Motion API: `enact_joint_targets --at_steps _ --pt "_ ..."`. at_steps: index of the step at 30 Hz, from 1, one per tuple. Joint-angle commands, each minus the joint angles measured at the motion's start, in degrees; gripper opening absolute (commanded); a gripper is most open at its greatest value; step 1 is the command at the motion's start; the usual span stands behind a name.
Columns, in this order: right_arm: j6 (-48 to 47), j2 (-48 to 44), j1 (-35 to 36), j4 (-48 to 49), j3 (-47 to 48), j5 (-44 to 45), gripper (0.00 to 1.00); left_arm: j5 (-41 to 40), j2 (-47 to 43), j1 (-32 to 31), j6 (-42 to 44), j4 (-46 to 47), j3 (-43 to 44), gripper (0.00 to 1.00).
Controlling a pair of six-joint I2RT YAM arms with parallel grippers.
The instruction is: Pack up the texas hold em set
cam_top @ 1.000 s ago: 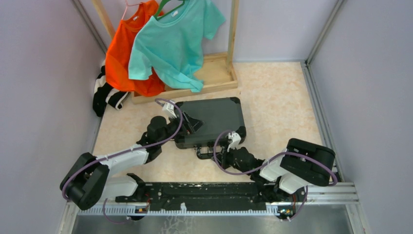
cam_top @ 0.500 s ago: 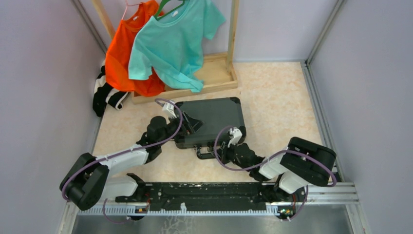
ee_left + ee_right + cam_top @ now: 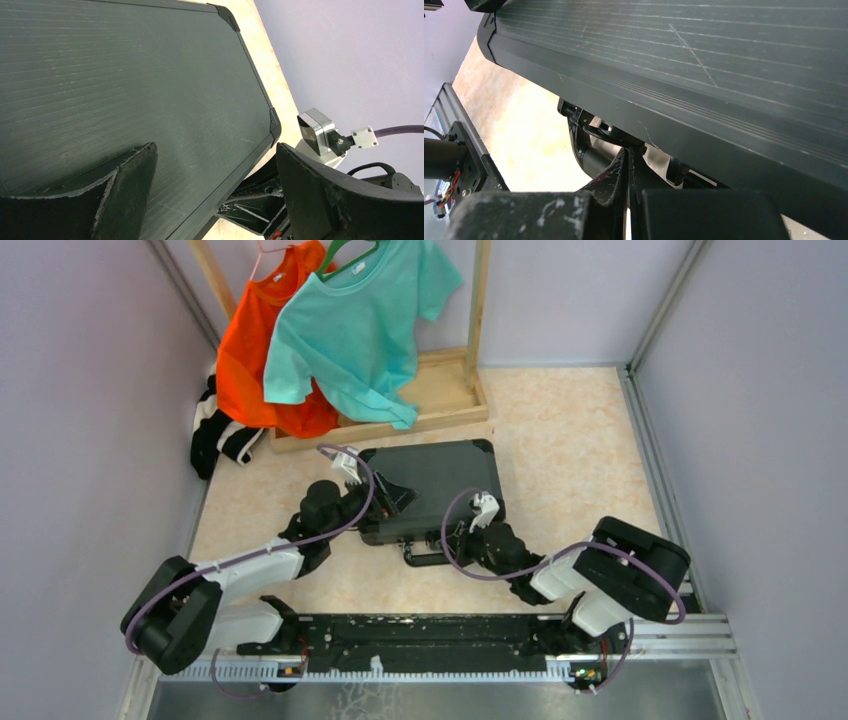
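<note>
The texas hold em set shows as a black ribbed briefcase [image 3: 440,478], lid down, lying flat mid-table. Its lid [image 3: 125,75] fills the left wrist view. My left gripper [image 3: 392,496] is open over the lid's near left part, fingers spread wide above the surface [image 3: 215,150] with nothing between them. My right gripper [image 3: 460,538] is shut, its tip [image 3: 630,156] pressed up against the case's front edge [image 3: 699,60] beside the handle [image 3: 428,558] and a shiny latch [image 3: 684,172].
A wooden clothes rack [image 3: 440,390] with an orange shirt [image 3: 250,350] and a teal shirt [image 3: 350,320] stands at the back left. A black-and-white garment [image 3: 215,430] lies by the left wall. The arms' rail [image 3: 440,635] runs along the near edge.
My right gripper has pushed forward and up to the case's front edge by the handle, still shut. The left arm and the case have not moved.
</note>
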Motion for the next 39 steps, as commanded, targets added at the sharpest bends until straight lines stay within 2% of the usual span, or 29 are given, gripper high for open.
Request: enact_joint_targets --at_steps 1,10,18,29,34,39 --pt "-0.99 1.52 -1.24 4.88 3.77 -1.35 0.00 -0.69 4.50 0.42 -0.26 -16.52 -5.32 0.94" --pt "-1.34 0.89 -3.08 4.85 5.13 -2.90 0.00 -1.14 4.74 0.35 2.32 -17.40 -4.39 0.93" --pt "-1.63 0.15 -3.97 4.46 5.60 -3.45 0.00 -0.75 4.49 -0.40 7.46 -20.25 2.15 0.92" --pt "-1.39 0.69 -5.16 5.33 5.84 -4.97 0.00 8.72 14.36 -4.00 7.53 -13.27 9.80 0.89" --pt "-0.94 0.81 -5.33 6.15 5.01 -5.24 0.00 14.74 20.90 -3.98 2.75 -7.60 7.59 0.84" --pt "-0.87 0.09 -5.43 5.87 4.68 -5.65 0.00 12.57 24.87 -3.90 0.12 -7.16 2.82 0.96"
